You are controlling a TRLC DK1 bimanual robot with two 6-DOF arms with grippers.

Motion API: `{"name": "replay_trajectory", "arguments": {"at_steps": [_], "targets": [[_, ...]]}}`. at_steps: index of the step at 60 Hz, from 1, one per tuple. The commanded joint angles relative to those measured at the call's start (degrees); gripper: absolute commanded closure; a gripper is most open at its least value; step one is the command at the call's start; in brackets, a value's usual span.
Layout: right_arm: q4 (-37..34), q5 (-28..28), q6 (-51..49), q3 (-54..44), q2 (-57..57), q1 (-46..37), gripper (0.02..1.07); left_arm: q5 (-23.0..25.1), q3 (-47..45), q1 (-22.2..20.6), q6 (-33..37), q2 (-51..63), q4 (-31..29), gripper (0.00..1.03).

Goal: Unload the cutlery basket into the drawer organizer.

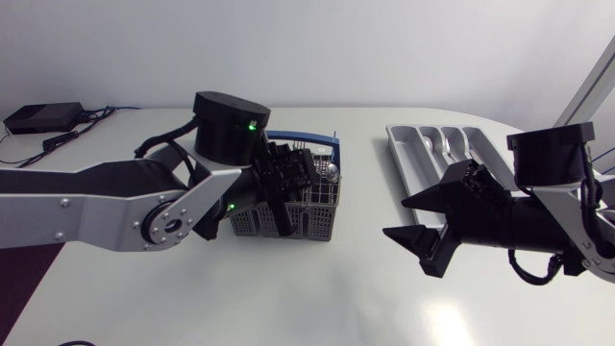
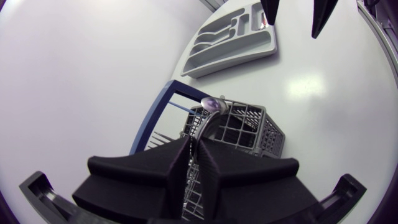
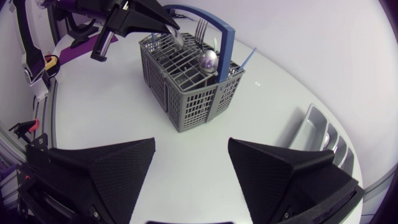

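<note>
The grey cutlery basket (image 1: 317, 219) with a blue handle (image 3: 222, 31) stands at mid-table. Out of it stick a silver spoon (image 3: 208, 60), a fork (image 3: 200, 28) and a blue-handled piece (image 3: 246, 56). My left gripper (image 1: 286, 221) points down into the basket. In the left wrist view its fingers (image 2: 177, 168) are pressed from both sides onto the broad upper end of another silver piece. My right gripper (image 1: 396, 218) hangs open and empty between the basket and the light grey drawer organizer (image 1: 408, 159). A few silver pieces lie in the organizer's compartments.
A black box (image 1: 43, 117) with cables lies at the table's far left corner. The organizer (image 2: 261, 53) sits at the back right, near the table's rounded edge. Bare white tabletop (image 1: 317, 298) stretches in front of the basket.
</note>
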Motion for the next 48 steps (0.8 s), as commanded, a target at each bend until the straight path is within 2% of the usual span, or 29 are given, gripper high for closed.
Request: {"name": "replay_trajectory", "arguments": {"at_steps": [1,17,25,35,40,48], "targets": [[0.8,0.3,0.5,-1.6,0.1,0.4,0.22,-0.9,-2.2,0.5,-1.4,-1.8,1.2,0.95],[1.3,0.3,1.2,-2.0,0.0,0.8,0.22,-3.8,-4.6,0.4,-7.8,-6.9,1.6,0.95],[2.2,1.7,2.4,-2.1,0.2,3.0,0.22,-7.1,-7.6,-1.2,-12.0,-9.0,3.6,0.95],[2.8,2.4,3.0,-1.7,0.8,4.5,0.22,-8.6,-10.0,-2.4,-17.3,-11.8,4.3,0.95],[3.0,2.7,3.1,-1.4,1.4,4.7,0.22,-8.6,-10.9,-3.3,-17.1,-12.3,4.8,0.94],[3.0,2.9,3.4,-1.4,1.6,5.3,0.22,-7.6,-11.0,-3.8,-11.3,-12.6,4.7,0.91]]}}
